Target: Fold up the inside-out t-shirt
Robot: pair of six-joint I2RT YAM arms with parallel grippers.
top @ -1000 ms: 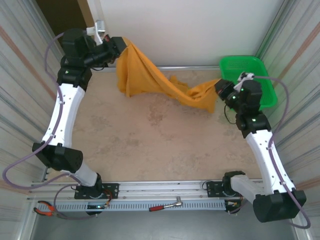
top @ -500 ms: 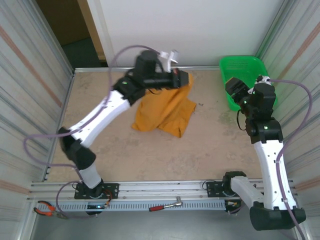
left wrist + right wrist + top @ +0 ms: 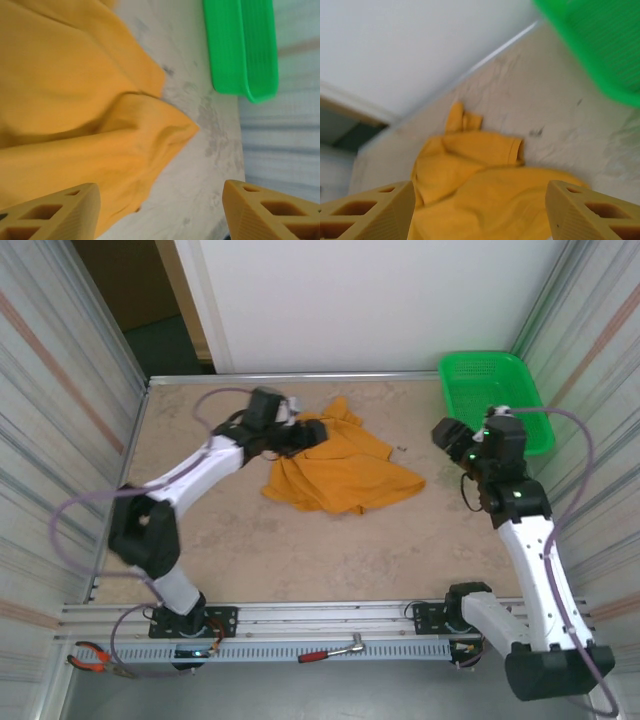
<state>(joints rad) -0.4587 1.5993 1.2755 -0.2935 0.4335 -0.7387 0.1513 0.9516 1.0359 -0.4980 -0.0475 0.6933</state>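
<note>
The inside-out t-shirt [image 3: 345, 472] lies crumpled on the worktop [image 3: 300, 540] left of the green basket [image 3: 490, 380], with the left end effector [image 3: 160, 212] and right end effector [image 3: 480, 210] both wide open and empty, so flattening it seems the step in hand, needing fresh grasps on its edges

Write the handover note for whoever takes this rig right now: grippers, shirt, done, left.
Left gripper: open, empty, over the t-shirt's far left edge.
Right gripper: open, empty, apart from the t-shirt, near the green basket.
T-shirt: crumpled heap on the table, outside the basket.
Done: no fold yet.
Left: spread it flat, then fold.
</note>
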